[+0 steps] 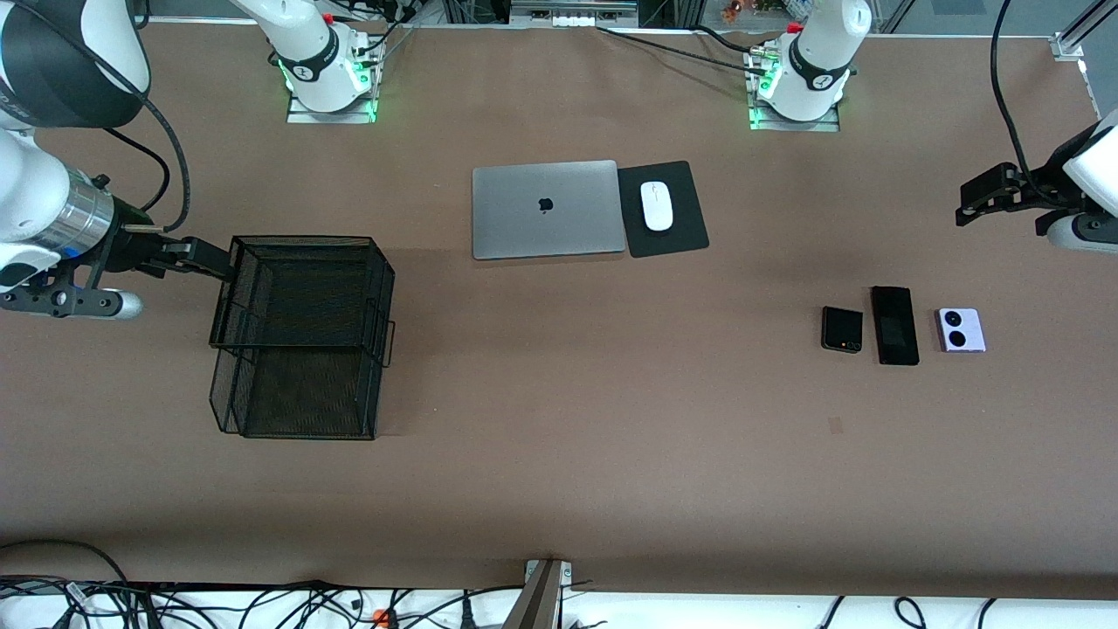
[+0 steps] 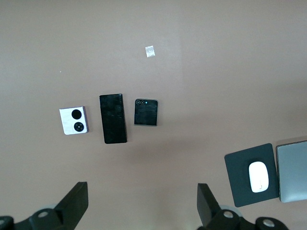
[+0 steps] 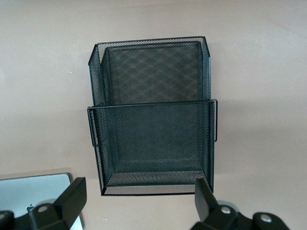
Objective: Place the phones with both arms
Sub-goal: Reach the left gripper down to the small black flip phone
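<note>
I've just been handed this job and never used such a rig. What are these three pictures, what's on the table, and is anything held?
Two white robot arms work at a brown table. One picture looks down from across it; the other two come from cameras on each wrist. The left gripper hangs over the table near three phones in a row: the folded black phone, the long black phone and the lilac phone. The right gripper hangs beside the black mesh basket. A laptop and mouse lie between. Both jaws are open, holding nothing.
</note>
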Motion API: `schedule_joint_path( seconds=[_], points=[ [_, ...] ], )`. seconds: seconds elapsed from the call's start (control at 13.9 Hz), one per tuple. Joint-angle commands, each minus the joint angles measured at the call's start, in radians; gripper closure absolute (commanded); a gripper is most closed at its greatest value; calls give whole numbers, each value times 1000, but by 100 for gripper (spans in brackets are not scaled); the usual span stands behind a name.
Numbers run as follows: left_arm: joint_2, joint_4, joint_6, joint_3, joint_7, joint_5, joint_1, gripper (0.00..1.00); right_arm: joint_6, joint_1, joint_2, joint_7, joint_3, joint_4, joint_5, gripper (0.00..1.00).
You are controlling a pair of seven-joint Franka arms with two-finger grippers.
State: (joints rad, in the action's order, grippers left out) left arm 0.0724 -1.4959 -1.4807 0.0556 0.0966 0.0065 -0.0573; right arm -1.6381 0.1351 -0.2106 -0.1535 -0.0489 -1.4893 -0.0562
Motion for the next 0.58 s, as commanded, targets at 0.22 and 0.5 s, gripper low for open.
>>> schedule_joint_path(
  seconds=[0.22, 0.5],
  points=[
    [-6, 0, 10, 0, -6, -5, 2, 0, 20, -5, 0, -1, 1, 18, 6, 0],
    [32, -15, 40, -2, -26, -3, -2, 0, 20, -5, 0, -1, 1, 17, 4, 0]
  ],
)
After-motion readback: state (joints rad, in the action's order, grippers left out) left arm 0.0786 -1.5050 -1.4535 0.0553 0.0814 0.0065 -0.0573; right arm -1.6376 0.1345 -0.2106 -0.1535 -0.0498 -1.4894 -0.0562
